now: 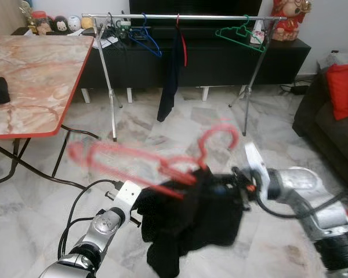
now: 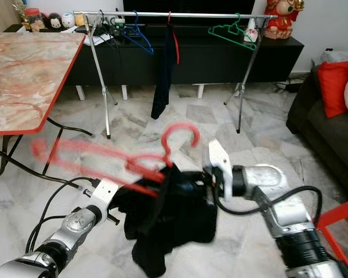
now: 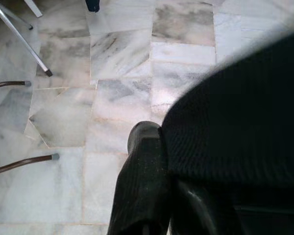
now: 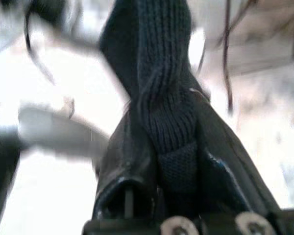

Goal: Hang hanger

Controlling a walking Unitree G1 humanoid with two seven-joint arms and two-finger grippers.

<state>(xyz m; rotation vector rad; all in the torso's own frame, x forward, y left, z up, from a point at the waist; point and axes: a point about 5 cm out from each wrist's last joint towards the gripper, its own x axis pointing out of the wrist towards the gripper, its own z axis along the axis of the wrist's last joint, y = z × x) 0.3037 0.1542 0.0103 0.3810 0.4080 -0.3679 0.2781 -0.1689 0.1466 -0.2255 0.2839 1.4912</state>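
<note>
Both grippers clamped on black garment, red hanger caught in it.

Right gripper (image 2: 206, 188) pinches a fold of the black knit garment (image 2: 174, 214); left gripper (image 1: 140, 209) fingers (image 3: 142, 181) pressed against the same cloth at its other edge. Red hanger (image 1: 162, 165), motion-blurred, tilted, hook up, sits partly inside the garment, held above the marble floor (image 1: 180, 124). Clothes rack (image 1: 185, 17) stands well ahead with blue, green hangers and dark clothing; table (image 1: 35, 81) at left.

Even, bright indoor light; soft shadows under the table (image 1: 40, 69). Red hanger (image 1: 156, 165) smeared by motion blur in both eye views, far background sharp. Right wrist view blurred, background overexposed to white. Left wrist view sharp on the floor (image 3: 117, 58), near fabric (image 3: 245, 127) soft
</note>
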